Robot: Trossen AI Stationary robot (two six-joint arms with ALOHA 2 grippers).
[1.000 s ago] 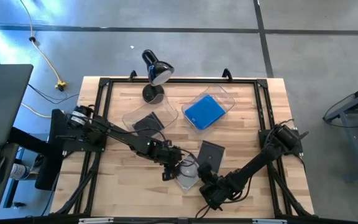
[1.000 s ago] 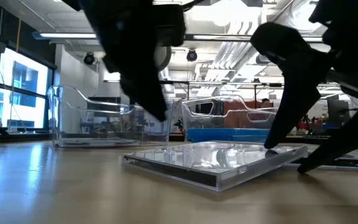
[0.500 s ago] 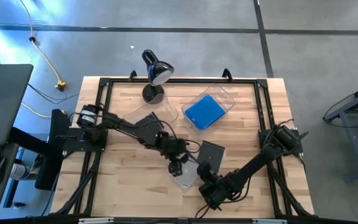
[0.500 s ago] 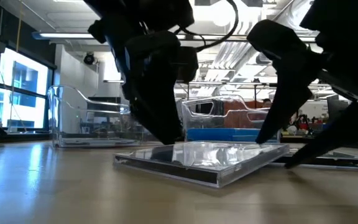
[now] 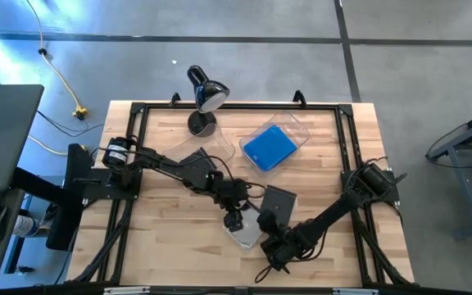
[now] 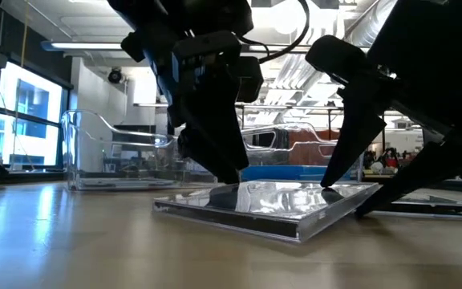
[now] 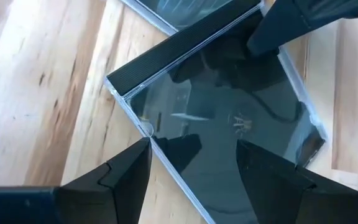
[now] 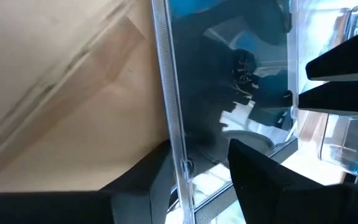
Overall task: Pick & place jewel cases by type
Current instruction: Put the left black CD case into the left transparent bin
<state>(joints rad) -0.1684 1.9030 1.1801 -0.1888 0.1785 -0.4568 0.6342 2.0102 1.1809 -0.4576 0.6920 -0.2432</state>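
A clear jewel case showing a dark disc (image 5: pixel 248 233) lies near the table's front middle, with its right side raised in the low view (image 6: pixel 271 205). My left gripper (image 5: pixel 234 220) stands open over the case's far-left part. One of its fingers is over the case's face and the other is just outside its edge (image 7: pixel 143 129). My right gripper (image 5: pixel 266 240) is part open around the case's right edge. A second dark case (image 5: pixel 279 201) lies flat just behind it. My left gripper slants down from the table's left, and one fingertip (image 6: pixel 233 172) meets the case's top face near its left edge. Whether the other finger touches the case, I cannot tell. My right gripper straddles the case's right edge (image 8: pixel 178 155), one finger above the face (image 6: pixel 337 178) and one beneath (image 6: pixel 379 205). It comes slanting down from the table's right. That side is lifted and the left side rests on the table.
At the back stand two clear bins, one holding blue cases (image 5: pixel 269 147) and one holding a dark case (image 5: pixel 195 161). A black desk lamp (image 5: pixel 205 98) stands at the far edge. A black frame runs round the tabletop.
My left gripper has moved toward the table's right and down onto the case, rolling its wrist, and has stayed open. My right gripper has shifted slightly toward the left with the case's edge. The case has turned a little on the table.
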